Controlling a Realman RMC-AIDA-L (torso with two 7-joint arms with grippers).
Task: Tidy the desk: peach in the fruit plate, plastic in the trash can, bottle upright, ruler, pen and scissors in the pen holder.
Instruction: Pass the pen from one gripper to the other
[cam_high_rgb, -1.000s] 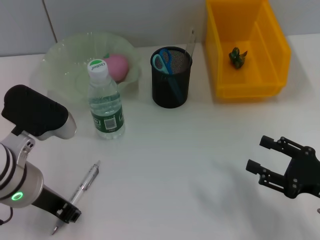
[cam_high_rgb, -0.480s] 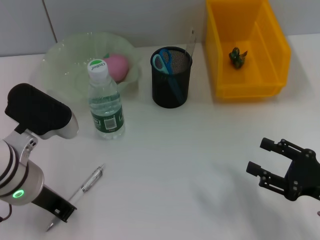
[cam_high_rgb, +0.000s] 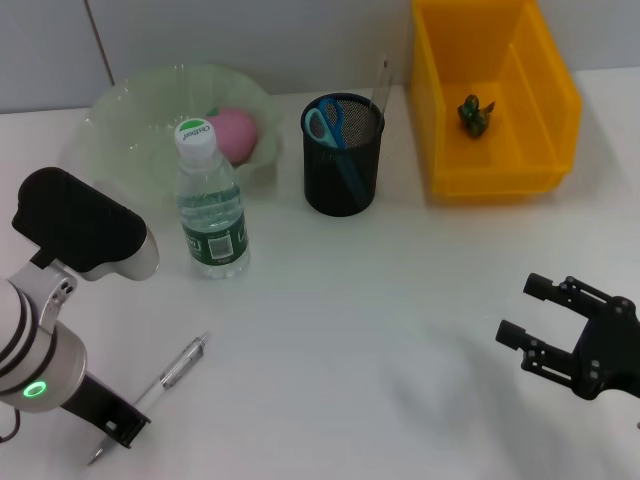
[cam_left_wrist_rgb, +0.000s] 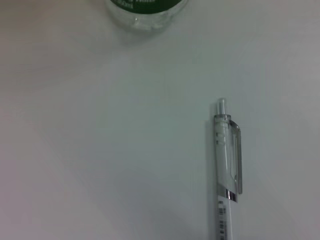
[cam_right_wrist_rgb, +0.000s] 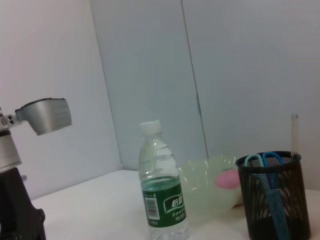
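Observation:
A clear pen (cam_high_rgb: 172, 372) lies slanted on the white desk at the front left. My left gripper (cam_high_rgb: 112, 430) sits over its lower end, shut on the pen (cam_left_wrist_rgb: 227, 165). The water bottle (cam_high_rgb: 210, 205) stands upright beside the green fruit plate (cam_high_rgb: 130, 120), which holds the pink peach (cam_high_rgb: 236, 133). Blue scissors (cam_high_rgb: 325, 122) and a clear ruler (cam_high_rgb: 382, 85) stand in the black mesh pen holder (cam_high_rgb: 343, 165). Green plastic (cam_high_rgb: 476, 113) lies in the yellow trash can (cam_high_rgb: 495, 165). My right gripper (cam_high_rgb: 522, 308) hovers open at the front right, holding nothing.
The bottle (cam_right_wrist_rgb: 162, 185) and pen holder (cam_right_wrist_rgb: 272, 200) stand close together at mid-desk. The bottle's base (cam_left_wrist_rgb: 145, 7) is a short way beyond the pen's clip end. Bare white desk stretches between the two arms.
The pen has turned slightly along with my left gripper, its tip swinging left and its clip end right. The right gripper has barely shifted.

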